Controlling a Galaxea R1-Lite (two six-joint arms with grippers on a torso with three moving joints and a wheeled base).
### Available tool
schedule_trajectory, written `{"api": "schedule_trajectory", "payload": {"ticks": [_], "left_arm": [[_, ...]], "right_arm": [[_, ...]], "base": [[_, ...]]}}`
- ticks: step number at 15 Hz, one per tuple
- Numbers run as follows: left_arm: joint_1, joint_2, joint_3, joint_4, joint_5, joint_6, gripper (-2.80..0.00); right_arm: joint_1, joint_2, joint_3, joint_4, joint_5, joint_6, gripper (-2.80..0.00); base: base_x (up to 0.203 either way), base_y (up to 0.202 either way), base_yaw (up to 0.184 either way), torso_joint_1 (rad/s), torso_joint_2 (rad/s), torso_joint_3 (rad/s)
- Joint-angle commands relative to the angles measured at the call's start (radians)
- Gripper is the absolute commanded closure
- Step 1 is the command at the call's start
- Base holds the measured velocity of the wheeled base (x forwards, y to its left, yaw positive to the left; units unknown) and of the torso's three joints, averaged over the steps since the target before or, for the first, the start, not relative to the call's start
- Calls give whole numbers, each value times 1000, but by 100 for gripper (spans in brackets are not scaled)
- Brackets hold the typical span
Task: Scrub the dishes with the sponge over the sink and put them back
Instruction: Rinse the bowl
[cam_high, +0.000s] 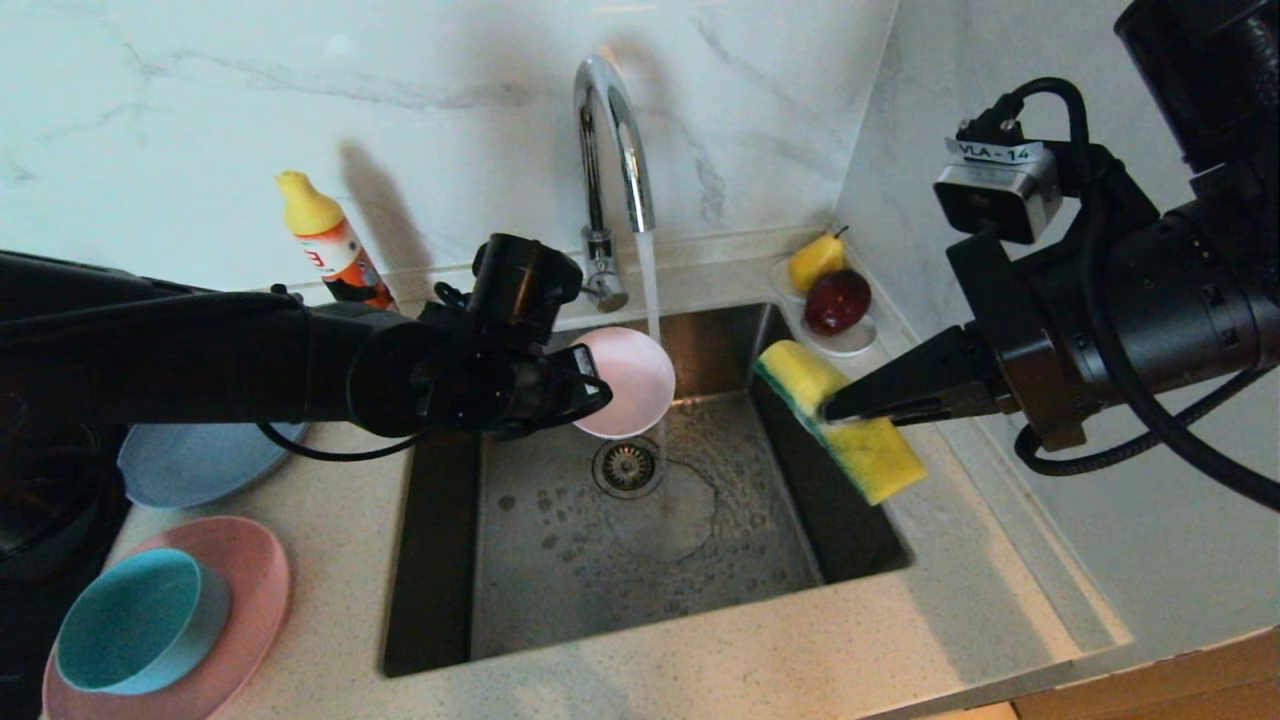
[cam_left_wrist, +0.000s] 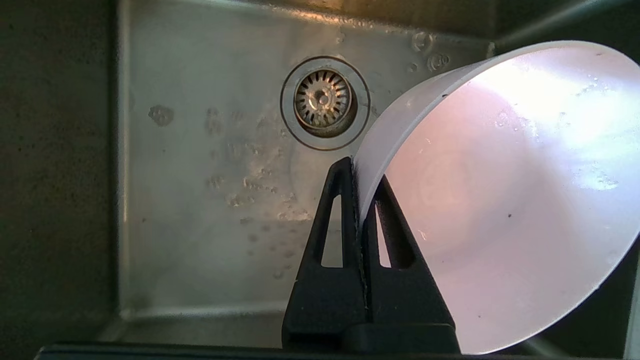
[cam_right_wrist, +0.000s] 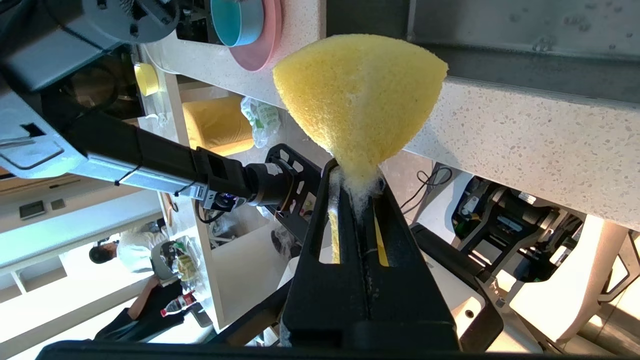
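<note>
My left gripper is shut on the rim of the pale pink-white bowl, holding it tilted over the sink beside the running stream of water. In the left wrist view the bowl opens toward the camera, its rim pinched by the gripper, above the drain. My right gripper is shut on the yellow sponge, above the sink's right edge; suds sit at the jaws on the sponge. A teal bowl stands on the pink plate, a blue-grey plate behind.
The faucet runs water into the basin. An orange bottle with a yellow cap stands at the back left. A white saucer with a pear and a red fruit sits in the back right corner by the wall.
</note>
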Motion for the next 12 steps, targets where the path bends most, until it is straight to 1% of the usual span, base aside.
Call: {"api": "schedule_trajectory", "payload": {"ticks": [1,6,12], "left_arm": [[5,24,-16,-2,2,-5,0],[5,94,-97,-6,1,-5,0],[2,106,-99,1,1,-4,0]], "right_arm": [[0,5,3,4,3,3,0],[0,5,14,3,3,3,0],[-2,2,13,3,3,2,0]], "base": [[0,0,0,0,0,0],[0,0,0,0,0,0],[0,0,0,0,0,0]]}}
